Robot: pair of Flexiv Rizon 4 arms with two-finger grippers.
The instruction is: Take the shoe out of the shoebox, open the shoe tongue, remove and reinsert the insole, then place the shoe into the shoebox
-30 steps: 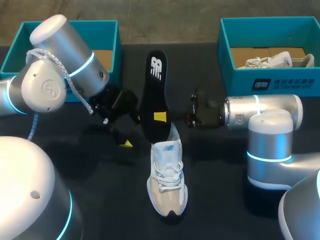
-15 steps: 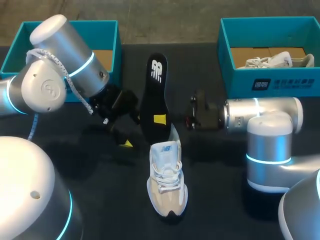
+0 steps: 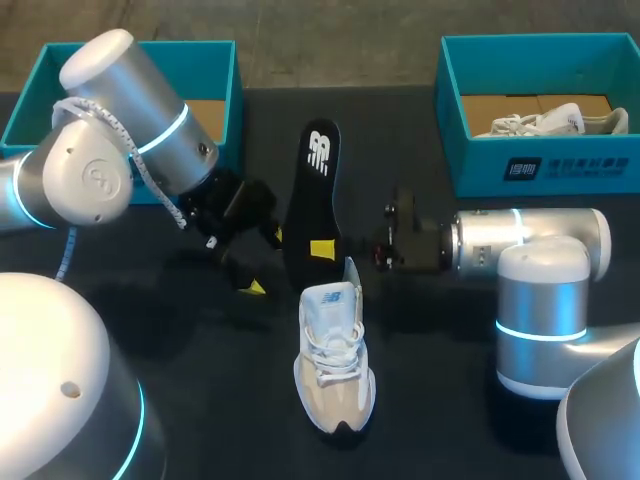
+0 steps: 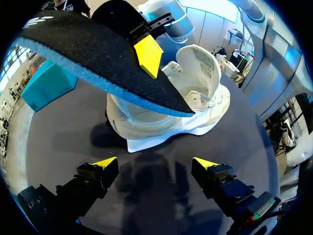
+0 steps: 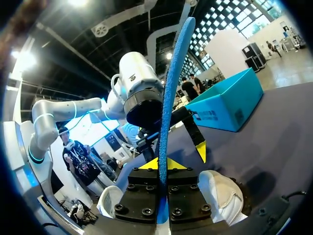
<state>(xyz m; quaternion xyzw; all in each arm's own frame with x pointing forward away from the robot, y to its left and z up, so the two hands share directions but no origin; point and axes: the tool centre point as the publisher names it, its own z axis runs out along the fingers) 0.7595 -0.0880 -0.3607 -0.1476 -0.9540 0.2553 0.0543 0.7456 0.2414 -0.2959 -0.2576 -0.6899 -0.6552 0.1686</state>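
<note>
Insole (image 3: 312,195) clamped edge-on in right hand (image 5: 160,164), slanting up, lower end just over the shoe (image 3: 335,355) opening. Shoe sits upright on worktop (image 3: 440,380), tongue lifted, toe twd robot. Left hand (image 4: 155,164) open w/ nothing btwn its fingers, near the shoe's heel end. Teal shoebox (image 3: 215,75) far left; 2nd shoebox (image 3: 540,165) far right w/ another shoe (image 3: 540,122) inside.

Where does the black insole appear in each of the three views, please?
Head view: insole mid-table, just beyond the shoe.
Left wrist view: insole ahead of the left gripper, over the shoe.
Right wrist view: insole edge-on, clamped in the right gripper.
Shared landmark: the shoe.
</note>
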